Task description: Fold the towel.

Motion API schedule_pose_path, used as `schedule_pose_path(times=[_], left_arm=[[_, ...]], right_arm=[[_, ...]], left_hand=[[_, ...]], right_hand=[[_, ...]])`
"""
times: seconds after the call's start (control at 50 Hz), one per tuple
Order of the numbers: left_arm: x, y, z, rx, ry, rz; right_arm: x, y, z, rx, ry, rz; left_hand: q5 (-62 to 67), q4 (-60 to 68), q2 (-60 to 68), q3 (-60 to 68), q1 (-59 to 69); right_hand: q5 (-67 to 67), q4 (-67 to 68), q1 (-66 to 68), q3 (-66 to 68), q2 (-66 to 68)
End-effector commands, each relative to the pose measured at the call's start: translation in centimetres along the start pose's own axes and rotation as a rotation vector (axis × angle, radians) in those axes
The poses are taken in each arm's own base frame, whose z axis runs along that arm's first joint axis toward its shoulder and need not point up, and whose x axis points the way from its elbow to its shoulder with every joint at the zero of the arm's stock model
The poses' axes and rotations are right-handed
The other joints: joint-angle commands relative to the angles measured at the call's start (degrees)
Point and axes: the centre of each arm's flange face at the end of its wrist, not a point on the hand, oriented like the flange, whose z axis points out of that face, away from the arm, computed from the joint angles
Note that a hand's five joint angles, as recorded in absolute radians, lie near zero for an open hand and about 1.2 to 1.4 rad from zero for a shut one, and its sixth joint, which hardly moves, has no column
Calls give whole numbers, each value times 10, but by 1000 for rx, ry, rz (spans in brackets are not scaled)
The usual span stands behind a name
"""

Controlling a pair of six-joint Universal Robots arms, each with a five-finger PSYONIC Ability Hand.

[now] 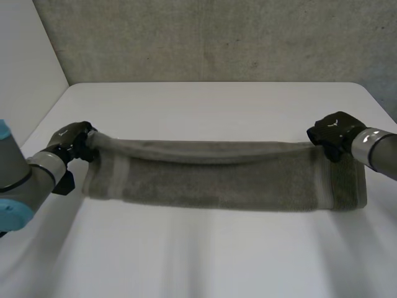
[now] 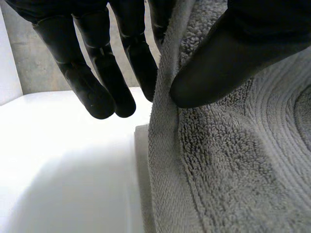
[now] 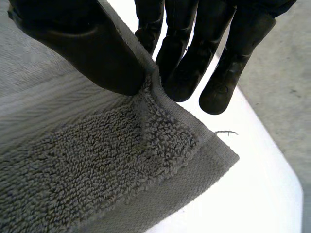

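Note:
A grey terry towel [image 1: 223, 177] stretches across the middle of the white table [image 1: 205, 105], its far long edge lifted and its near part resting on the table. My left hand [image 1: 73, 141] pinches the towel's far left corner; in the left wrist view the thumb [image 2: 228, 58] presses the towel [image 2: 223, 160] against the fingers [image 2: 104, 82]. My right hand [image 1: 334, 131] pinches the far right corner; its thumb [image 3: 92, 46] clamps the towel [image 3: 97, 165] against the fingers [image 3: 194, 58].
A grey concrete wall [image 1: 211, 37] stands behind the table. A white panel [image 1: 25, 68] rises at the table's left side. Bare tabletop lies in front of and behind the towel.

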Motion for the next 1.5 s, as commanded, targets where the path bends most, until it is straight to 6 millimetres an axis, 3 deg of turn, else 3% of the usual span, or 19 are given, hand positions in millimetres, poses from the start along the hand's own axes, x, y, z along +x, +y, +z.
schedule_pose_path(times=[0.02,0.22,0.5,0.52,0.54,0.56,0.58,0.62,0.64,0.68,0.72,0.88,0.92,0.94,1.0,1.08,1.18,1.34,1.5], left_arm=[[13,13,19,2,-16,18],[26,10,33,46,0,63],[22,12,44,76,-96,80],[25,13,44,74,-92,81],[25,13,44,74,-92,81],[27,14,43,70,-89,83],[27,14,43,70,-89,83],[28,15,41,66,-95,82],[28,15,41,66,-95,82],[32,13,39,68,-88,84],[32,9,38,76,-87,84],[40,-26,25,158,-68,90],[42,-33,21,176,-63,90],[43,-40,17,194,-57,91],[47,-52,8,230,-37,99],[53,-52,-3,229,2,130],[62,-37,-27,175,65,294],[75,-19,-54,198,101,462],[78,-14,-66,207,111,457]], right_arm=[[1,1,31,66,115,-39],[-11,-2,61,123,222,-90],[-23,10,79,119,199,-90],[-25,10,79,116,197,-90],[-25,11,80,113,196,-89],[-25,11,80,113,196,-89],[-25,12,80,111,196,-87],[-24,12,79,110,199,-87],[-23,10,79,112,206,-84],[-20,8,77,111,220,-80],[-18,6,76,111,234,-78],[9,-23,47,202,309,17],[13,-41,24,266,283,71],[13,-41,24,266,283,71],[16,-51,-2,306,243,111],[18,-41,-19,256,231,146],[14,-19,-49,114,180,265],[-2,18,-59,6,131,335],[-14,38,-53,6,110,315]], left_hand=[[-160,-74,-71,-88,-41],[-160,-74,-71,-88,-41],[-160,-74,-71,-88,-41],[-243,-157,-154,-171,-124],[-244,-158,-155,-172,-124],[-417,-331,-328,-345,-298],[-419,-332,-330,-347,-299],[-677,-590,-588,-605,-557],[-678,-592,-589,-606,-558],[-834,-747,-745,-762,-714],[-835,-748,-745,-763,-715],[-830,-743,-741,-758,-710],[-824,-738,-735,-753,-705],[-824,-738,-735,-753,-705],[-821,-735,-732,-749,-701],[-811,-724,-722,-739,-691],[-806,-719,-717,-734,-686],[-808,-721,-719,-736,-688],[-813,-726,-724,-741,-693]], right_hand=[[26,28,29,31,37],[26,28,29,31,37],[26,28,29,31,37],[-140,-138,-137,-135,-129],[-481,-479,-478,-477,-471],[-485,-483,-481,-480,-474],[-674,-672,-671,-669,-663],[-674,-672,-671,-669,-663],[-674,-672,-671,-669,-663],[-674,-672,-671,-669,-663],[-674,-672,-671,-669,-663],[-674,-672,-671,-669,-663],[-674,-672,-671,-669,-663],[-674,-672,-671,-669,-663],[-674,-672,-671,-669,-663],[-674,-672,-671,-669,-663],[-674,-672,-671,-669,-663],[-624,-623,-621,-620,-614],[-589,-587,-586,-584,-579]])
